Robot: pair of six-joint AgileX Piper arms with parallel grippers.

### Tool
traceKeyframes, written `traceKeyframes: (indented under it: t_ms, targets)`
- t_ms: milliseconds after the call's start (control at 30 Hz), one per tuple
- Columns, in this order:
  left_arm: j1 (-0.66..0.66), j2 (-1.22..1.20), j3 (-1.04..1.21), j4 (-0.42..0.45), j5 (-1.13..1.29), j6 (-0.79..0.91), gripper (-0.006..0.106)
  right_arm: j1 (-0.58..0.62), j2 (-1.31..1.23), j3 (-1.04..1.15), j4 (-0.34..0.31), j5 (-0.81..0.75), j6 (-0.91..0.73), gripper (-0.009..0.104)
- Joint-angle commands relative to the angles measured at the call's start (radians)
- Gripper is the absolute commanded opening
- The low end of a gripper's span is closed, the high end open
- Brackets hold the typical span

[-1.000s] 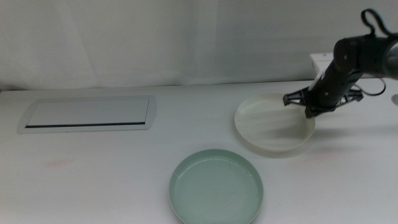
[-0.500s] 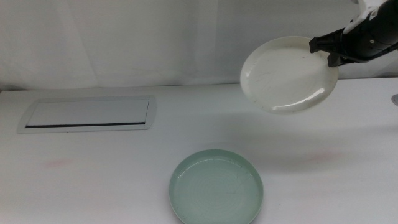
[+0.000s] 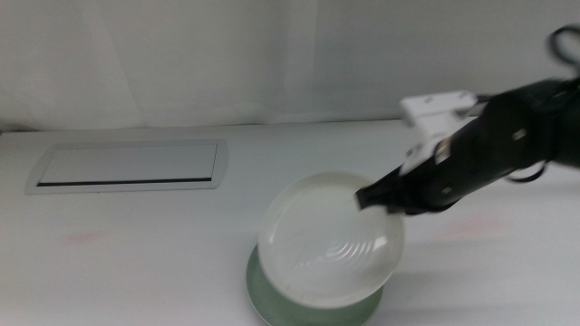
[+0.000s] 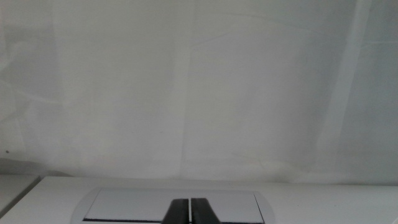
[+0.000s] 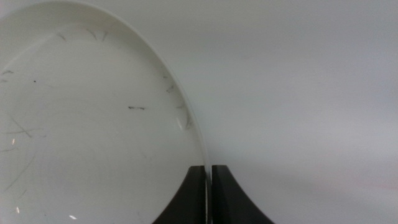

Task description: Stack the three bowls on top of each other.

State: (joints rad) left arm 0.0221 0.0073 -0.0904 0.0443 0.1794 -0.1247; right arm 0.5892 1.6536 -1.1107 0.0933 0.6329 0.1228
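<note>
The right gripper (image 3: 376,196) has its two dark jaws closed on the low rim of the cream-white shallow round plastic bowl (image 3: 331,238); in the right wrist view the jaws pinch that rim edge between them, one inside the dish and one outside (image 5: 208,186). The bowl hangs tilted in the air, held by its right side, directly above the pale green shallow round plastic bowl (image 3: 272,303), which sits on the white table (image 3: 136,263) near the middle of its front edge. Only a crescent of the green bowl's rim shows beneath the cream one; whether the two touch yet cannot be told, though the tilt suggests the cream bowl is not yet seated.

The right arm reaches in from the table's right side. The left gripper (image 4: 189,211) waits over the far left part of the table, its jaws pressed together on nothing, facing the flat white rectangular panel (image 3: 127,165) that lies near the back left corner.

As a judgement of progress: no bowl is released onto another so far. The first stacking step looks close to completion, needing the cream bowl levelled, lowered and let go. A third, grey bowl is not visible in any view, so that placement remains entirely to do.
</note>
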Motion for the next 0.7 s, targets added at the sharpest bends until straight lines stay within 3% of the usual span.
traceKeyframes:
  t_ms: [0, 567, 667]
  targets:
    - [-0.002, -0.036, 0.005, 0.000, -0.006, -0.008, -0.003, 0.034, 0.041, 0.006, -0.003, -0.053, 0.008, -0.003]
    - [-0.002, -0.036, 0.005, 0.000, -0.010, -0.008, -0.003, 0.074, 0.192, 0.006, 0.003, -0.073, 0.012, -0.001]
    - [-0.002, -0.036, 0.005, 0.000, -0.010, 0.002, -0.003, 0.074, 0.186, 0.006, 0.001, -0.073, 0.008, 0.033]
